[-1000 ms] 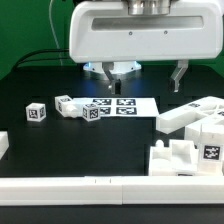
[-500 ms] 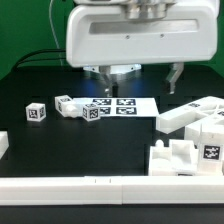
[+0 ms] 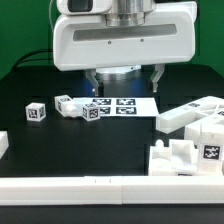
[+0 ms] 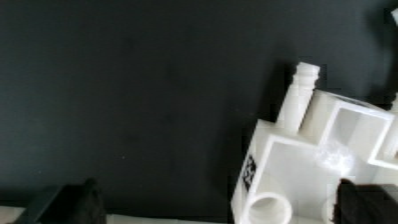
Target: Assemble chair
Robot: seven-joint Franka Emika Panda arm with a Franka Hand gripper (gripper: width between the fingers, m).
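The hand (image 3: 127, 78) hovers empty, fingers (image 3: 158, 76) spread wide; the chair parts (image 3: 190, 125) lie lower, toward the exterior view's right; a pegged block (image 4: 320, 150) sits off-centre beneath it

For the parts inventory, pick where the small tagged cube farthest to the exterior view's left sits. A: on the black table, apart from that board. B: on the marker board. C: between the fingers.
A: the cube rests on the black table, clear of the marker board.
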